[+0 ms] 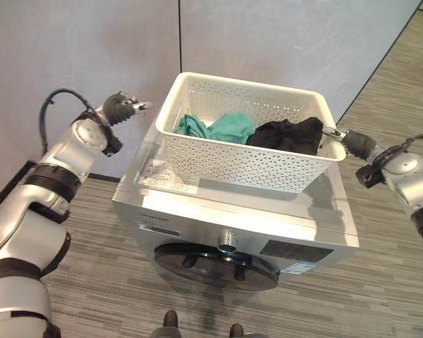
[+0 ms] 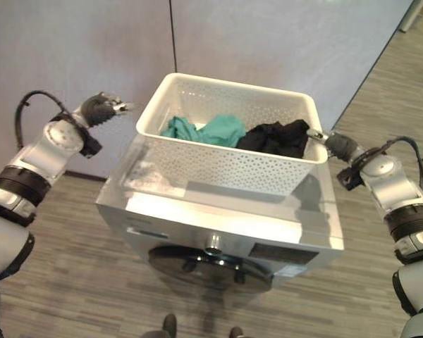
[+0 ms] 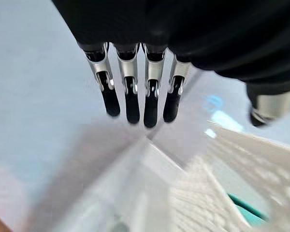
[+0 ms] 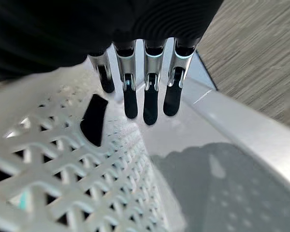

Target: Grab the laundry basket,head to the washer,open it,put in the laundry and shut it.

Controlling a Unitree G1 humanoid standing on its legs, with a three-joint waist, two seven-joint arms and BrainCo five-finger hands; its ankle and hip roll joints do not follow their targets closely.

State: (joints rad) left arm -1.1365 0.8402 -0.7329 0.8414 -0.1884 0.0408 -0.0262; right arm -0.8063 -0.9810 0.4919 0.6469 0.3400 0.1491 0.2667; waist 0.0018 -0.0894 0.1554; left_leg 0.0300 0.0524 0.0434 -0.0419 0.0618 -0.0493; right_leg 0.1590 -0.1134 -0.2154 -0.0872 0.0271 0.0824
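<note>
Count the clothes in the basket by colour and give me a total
Teal clothes: 1 bunch, possibly more than one piece
Black clothes: 1 bunch
Total: 2 bunches in the white basket on the washer

The laundry basket (image 1: 240,151) sits on top of the washer (image 1: 218,211), toward its back, with the laundry (image 1: 254,132) inside it. The left robot hand (image 1: 123,107) hangs apart to the basket's left; the right robot hand (image 1: 349,139) is at its right rim
</note>
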